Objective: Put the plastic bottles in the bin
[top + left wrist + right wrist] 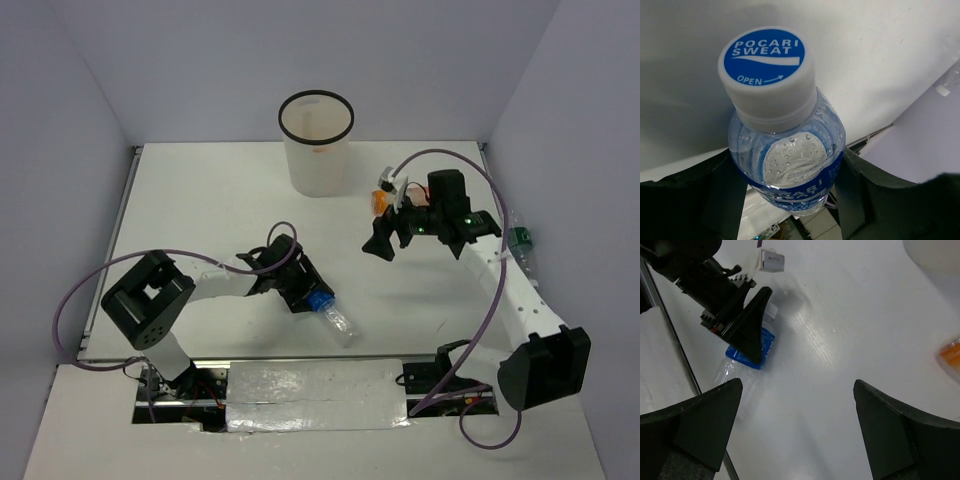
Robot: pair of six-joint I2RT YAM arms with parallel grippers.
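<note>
Well on the near side of the bin (316,140), and a little to its left, the left gripper (312,297) is clamped on a clear bottle (338,322) at its blue label. The bottle's clear body reaches out of the grip away from the bin, toward the table's (200,200) near edge. Whether it rests on the white surface or hangs just off it cannot be told. In the left wrist view the two black fingers (695,200) press on either side of the label. The white cap (767,75), with its blue printed disc, stands out beyond them.

Farther on, near and right of the bin, the right gripper (392,232) hangs over the table with its jaws spread wide and nothing between them. Its wrist camera looks across the bare surface at the left gripper and the blue label.

Just past the right gripper, on the bin's right and close to it, lies an orange bottle (381,200). Far to the right of the bin, at the table's side edge, sits a small clear and green thing (520,239), too small to identify.

The bin itself stands upright at the far end, off-white with a thin black rim.
</note>
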